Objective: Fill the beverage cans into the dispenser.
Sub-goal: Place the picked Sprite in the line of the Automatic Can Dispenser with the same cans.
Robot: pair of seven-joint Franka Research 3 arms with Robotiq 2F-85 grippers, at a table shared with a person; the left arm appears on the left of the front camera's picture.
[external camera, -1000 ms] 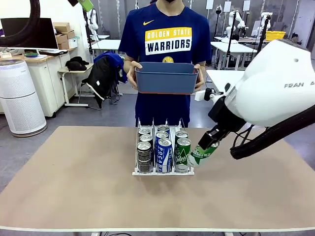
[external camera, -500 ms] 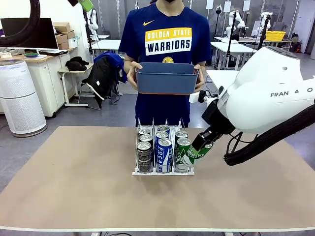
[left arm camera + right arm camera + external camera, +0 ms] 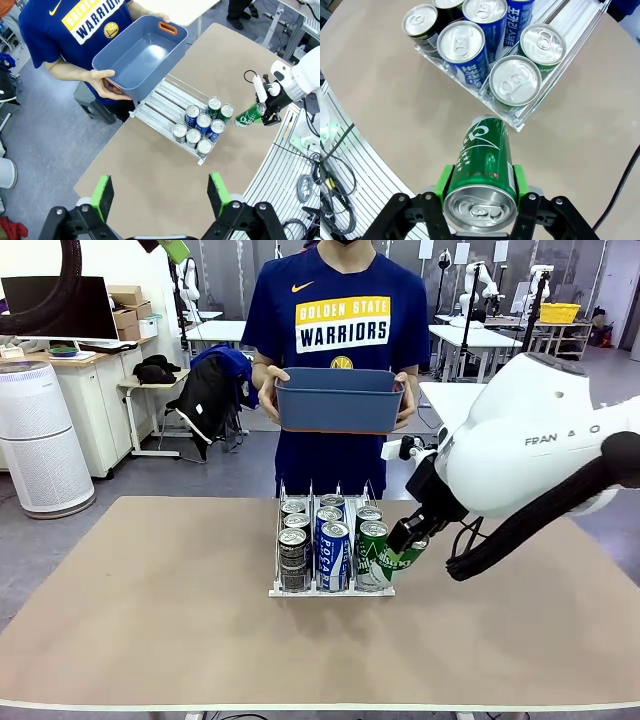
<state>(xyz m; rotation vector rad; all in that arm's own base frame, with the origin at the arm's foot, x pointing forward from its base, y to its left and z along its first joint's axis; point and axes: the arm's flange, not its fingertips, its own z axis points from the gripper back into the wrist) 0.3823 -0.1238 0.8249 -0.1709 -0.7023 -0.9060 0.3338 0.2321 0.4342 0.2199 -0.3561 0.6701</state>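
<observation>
A clear plastic dispenser (image 3: 330, 590) with three narrow lanes stands near the middle of the table. Eight cans stand upright at its near end: three black cans (image 3: 293, 558), three blue cans (image 3: 333, 553) with white lettering, and two green cans (image 3: 371, 545). A third green can (image 3: 393, 559) hangs tilted just beside the green lane, its base lowest.

The person's blue shirt (image 3: 335, 315) reads "GOLDEN STATE WARRIORS" in yellow and white blocks, with a small yellow swoosh mark on the chest; the left wrist view shows "WARRIOR" of it. The white right arm (image 3: 545, 435), behind its gripper, carries grey letters "FRAN" and a partial "O". A blue can (image 3: 333, 555), in the middle dispenser lane, shows white vertical lettering "POCA". White Korean characters run down another blue can (image 3: 521, 17), too small to read.
</observation>
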